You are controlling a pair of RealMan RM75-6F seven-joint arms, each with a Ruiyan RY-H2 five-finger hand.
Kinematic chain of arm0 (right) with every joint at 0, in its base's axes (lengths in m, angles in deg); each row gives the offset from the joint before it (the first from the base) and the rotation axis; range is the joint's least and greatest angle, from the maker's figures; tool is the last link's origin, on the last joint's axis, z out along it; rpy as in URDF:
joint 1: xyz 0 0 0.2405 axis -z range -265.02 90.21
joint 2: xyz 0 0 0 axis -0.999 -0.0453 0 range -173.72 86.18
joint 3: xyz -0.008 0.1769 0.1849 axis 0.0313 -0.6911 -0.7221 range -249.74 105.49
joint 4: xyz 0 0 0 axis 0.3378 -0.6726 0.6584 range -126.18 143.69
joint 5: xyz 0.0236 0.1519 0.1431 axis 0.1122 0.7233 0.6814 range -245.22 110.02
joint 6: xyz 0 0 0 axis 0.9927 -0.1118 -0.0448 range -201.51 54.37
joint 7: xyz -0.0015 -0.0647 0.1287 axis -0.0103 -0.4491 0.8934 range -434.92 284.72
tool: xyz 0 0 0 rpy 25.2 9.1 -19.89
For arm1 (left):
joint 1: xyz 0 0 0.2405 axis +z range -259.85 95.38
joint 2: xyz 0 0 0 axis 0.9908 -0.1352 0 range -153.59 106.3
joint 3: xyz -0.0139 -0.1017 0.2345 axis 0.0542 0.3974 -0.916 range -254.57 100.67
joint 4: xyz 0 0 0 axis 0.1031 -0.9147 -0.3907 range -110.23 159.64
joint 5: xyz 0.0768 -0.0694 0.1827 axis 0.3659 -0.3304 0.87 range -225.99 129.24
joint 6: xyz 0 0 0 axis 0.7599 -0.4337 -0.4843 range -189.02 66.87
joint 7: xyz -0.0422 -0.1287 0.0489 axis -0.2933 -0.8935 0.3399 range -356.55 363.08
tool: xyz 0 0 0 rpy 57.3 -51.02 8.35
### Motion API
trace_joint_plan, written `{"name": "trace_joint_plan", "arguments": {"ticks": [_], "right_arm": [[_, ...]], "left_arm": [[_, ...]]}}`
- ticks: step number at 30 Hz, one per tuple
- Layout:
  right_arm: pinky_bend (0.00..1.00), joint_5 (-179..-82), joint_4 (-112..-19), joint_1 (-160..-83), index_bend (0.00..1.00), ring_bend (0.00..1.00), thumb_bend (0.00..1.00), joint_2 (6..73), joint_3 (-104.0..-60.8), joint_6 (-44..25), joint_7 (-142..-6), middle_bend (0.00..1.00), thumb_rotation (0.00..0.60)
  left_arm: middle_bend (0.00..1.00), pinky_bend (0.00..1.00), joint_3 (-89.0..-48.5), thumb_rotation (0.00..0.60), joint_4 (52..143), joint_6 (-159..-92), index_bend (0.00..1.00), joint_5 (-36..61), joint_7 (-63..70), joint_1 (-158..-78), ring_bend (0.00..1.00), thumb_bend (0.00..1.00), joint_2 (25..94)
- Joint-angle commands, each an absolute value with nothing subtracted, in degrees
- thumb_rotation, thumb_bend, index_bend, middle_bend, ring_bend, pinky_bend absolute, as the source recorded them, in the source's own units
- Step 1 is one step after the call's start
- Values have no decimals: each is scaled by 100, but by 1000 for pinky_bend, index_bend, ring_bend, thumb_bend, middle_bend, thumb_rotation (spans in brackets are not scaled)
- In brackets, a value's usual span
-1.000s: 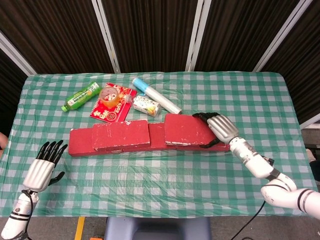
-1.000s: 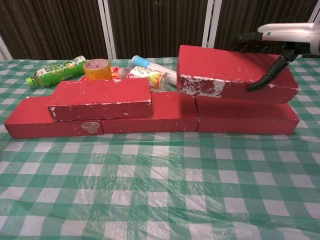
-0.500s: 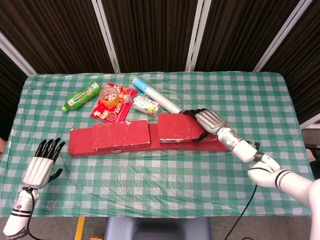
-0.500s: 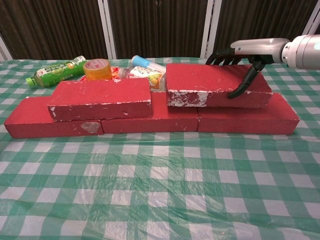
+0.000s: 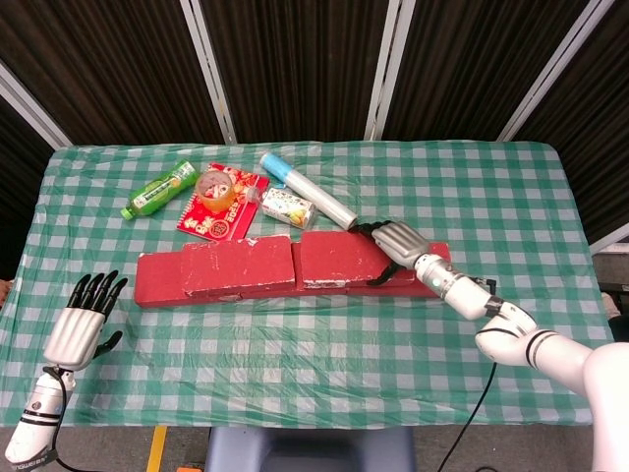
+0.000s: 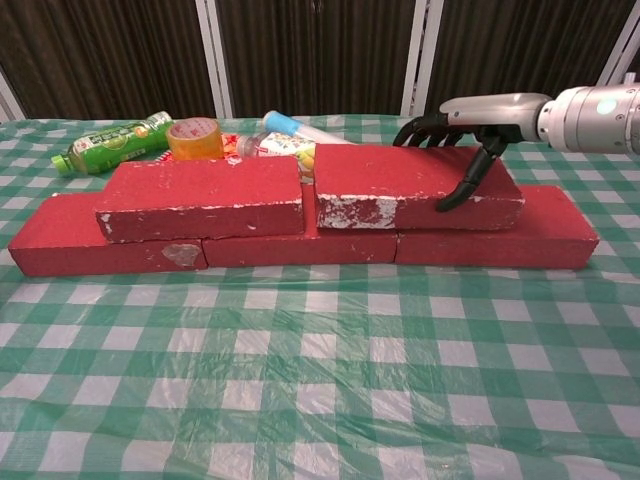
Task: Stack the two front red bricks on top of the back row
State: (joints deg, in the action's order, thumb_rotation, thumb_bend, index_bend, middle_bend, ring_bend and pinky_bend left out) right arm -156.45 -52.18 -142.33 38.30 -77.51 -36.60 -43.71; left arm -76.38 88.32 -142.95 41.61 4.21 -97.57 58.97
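Three red bricks form the back row (image 6: 300, 245) across the table. A red brick (image 6: 200, 195) lies on top of its left part. Right beside it a second red brick (image 6: 410, 185) sits flat on the row's middle and right, with a narrow gap between the two upper bricks. My right hand (image 6: 470, 115) grips this second brick at its right end, fingers over the far edge and thumb on the front face. In the head view the same hand (image 5: 398, 241) and brick (image 5: 339, 261) show. My left hand (image 5: 84, 320) hovers open at the table's front left corner, holding nothing.
Behind the bricks lie a green bottle (image 5: 159, 189), a tape roll (image 5: 214, 185) on a red packet (image 5: 224, 218), a clear plastic bottle with a fruit label and a white tube with a blue cap (image 5: 307, 187). The checked cloth (image 6: 320, 380) spreads in front of the bricks.
My right hand carried its brick leftwards and lowered it onto the back row, close to the other upper brick. The left hand barely shifted.
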Motion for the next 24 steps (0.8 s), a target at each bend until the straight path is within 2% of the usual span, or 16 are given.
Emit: {"name": "trace_joint_plan", "arguments": {"ticks": [1, 5, 17, 24], "right_arm": [[422, -15578, -5248, -14257, 432, 398, 110, 3825, -7751, -3683, -4447, 425, 600], [422, -15471, -5312, -14277, 389, 370, 110, 3809, -7761, -3716, -4564, 415, 600], [411, -15079, -5489, -14327, 173, 204, 111, 3798, -7813, -3931, -5037, 243, 600], [398, -14929, -5701, -14324, 120, 169, 111, 3717, -7839, -3960, -5306, 198, 600]], "left_arm": [[0, 59, -7638, 600, 8836, -14286, 0, 4161, 411, -9757, 0, 247, 5892], [0, 59, -7640, 600, 8835, -14263, 0, 4164, 409, -9765, 0, 246, 5887], [0, 59, -7641, 600, 8862, -14248, 0, 4171, 355, -9765, 0, 245, 5862], [0, 59, -7644, 600, 8849, -14248, 0, 4191, 337, -9773, 0, 246, 5869]]}}
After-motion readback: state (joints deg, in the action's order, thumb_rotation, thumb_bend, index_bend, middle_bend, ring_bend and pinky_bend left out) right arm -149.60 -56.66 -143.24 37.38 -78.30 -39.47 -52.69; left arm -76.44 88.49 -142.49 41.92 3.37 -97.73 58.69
